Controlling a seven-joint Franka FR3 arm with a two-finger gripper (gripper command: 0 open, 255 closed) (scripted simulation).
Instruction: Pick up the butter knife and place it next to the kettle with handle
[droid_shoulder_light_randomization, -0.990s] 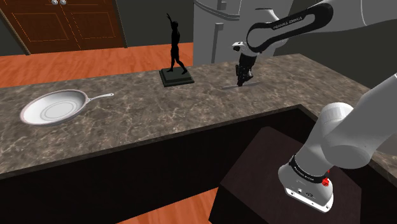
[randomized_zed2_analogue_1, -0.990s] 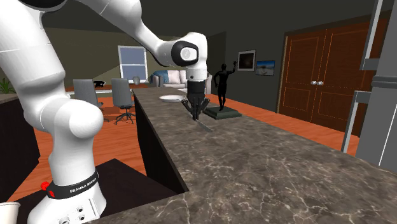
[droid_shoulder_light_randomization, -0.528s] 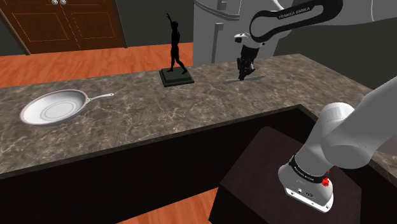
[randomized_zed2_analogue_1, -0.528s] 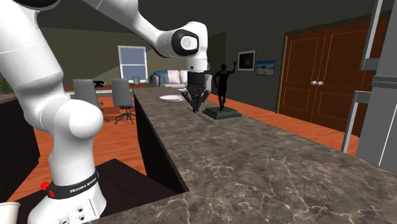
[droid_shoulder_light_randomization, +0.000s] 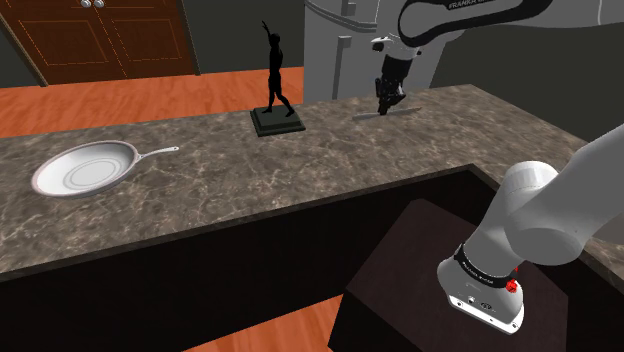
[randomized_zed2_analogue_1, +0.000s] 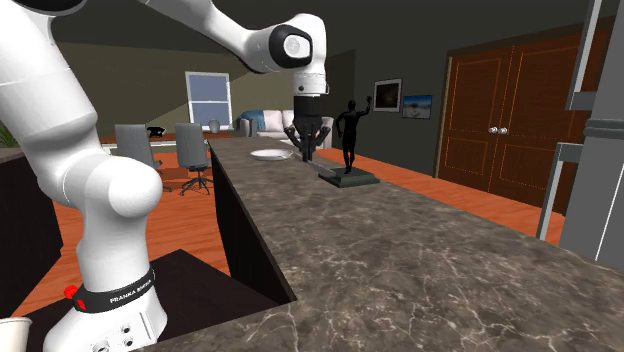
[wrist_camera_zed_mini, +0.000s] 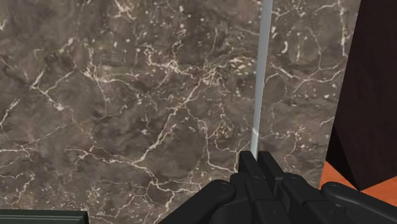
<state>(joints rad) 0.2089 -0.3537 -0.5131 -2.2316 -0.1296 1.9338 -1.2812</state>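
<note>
A thin grey butter knife (droid_shoulder_light_randomization: 364, 116) hangs level a little above the dark marble counter (droid_shoulder_light_randomization: 300, 170), near its far edge. My black gripper (droid_shoulder_light_randomization: 385, 106) points down and is shut on the knife's middle. In the wrist view the knife (wrist_camera_zed_mini: 259, 89) runs straight out from between the closed fingertips of the gripper (wrist_camera_zed_mini: 257, 159), with the counter (wrist_camera_zed_mini: 127, 95) below it. In the second exterior view the gripper (randomized_zed2_analogue_1: 306, 156) hangs over the counter (randomized_zed2_analogue_1: 400, 260), just in front of the black statue.
A black figure statue (droid_shoulder_light_randomization: 276, 105) on a square base stands to the shoulder view's left of the gripper. A silver frying pan (droid_shoulder_light_randomization: 84, 167) lies far left on the counter. A tall grey appliance (droid_shoulder_light_randomization: 335, 50) rises behind. The counter's edge drops off by the dark stand (droid_shoulder_light_randomization: 410, 260).
The arm has risen, lifting the knife from near the countertop to a little above it. The gripper has stayed shut on it.
</note>
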